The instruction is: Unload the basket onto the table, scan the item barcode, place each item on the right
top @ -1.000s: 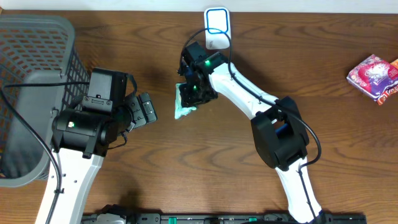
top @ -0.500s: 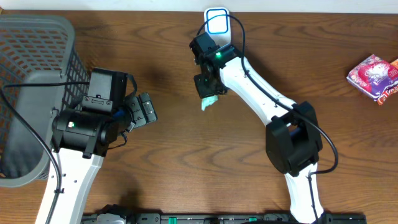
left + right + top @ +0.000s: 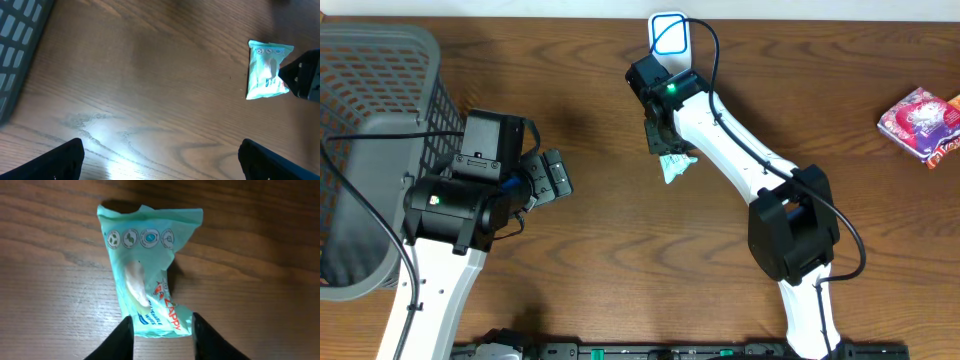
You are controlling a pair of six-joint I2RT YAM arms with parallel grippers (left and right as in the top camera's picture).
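Viewing overhead, right gripper (image 3: 667,150): jaws apart, low over the table (image 3: 570,290); the scanner (image 3: 669,35) sits just behind its wrist.
Overhead, wipes packet (image 3: 677,166): lies at the right gripper's tips, on the side away from the scanner.
Overhead, left gripper (image 3: 557,176): jaws wide apart; the wipes packet is well apart from it, off its open end.
Overhead, surroundings: basket (image 3: 380,60) behind the left gripper; pink snack bag (image 3: 920,122) far out to the right gripper's right.
Left wrist, left gripper (image 3: 160,167): fingertips (image 3: 67,160) at the lower corners, spread wide over the wood.
Left wrist, wipes packet (image 3: 265,70): ahead and to the right; the right gripper (image 3: 305,77) meets its right edge.
Right wrist, right gripper (image 3: 162,340): fingers (image 3: 122,340) apart, one on each side of the packet's near end.
Right wrist, wipes packet (image 3: 147,265): flat on the wood, stretching ahead from between the fingers, printed face up.
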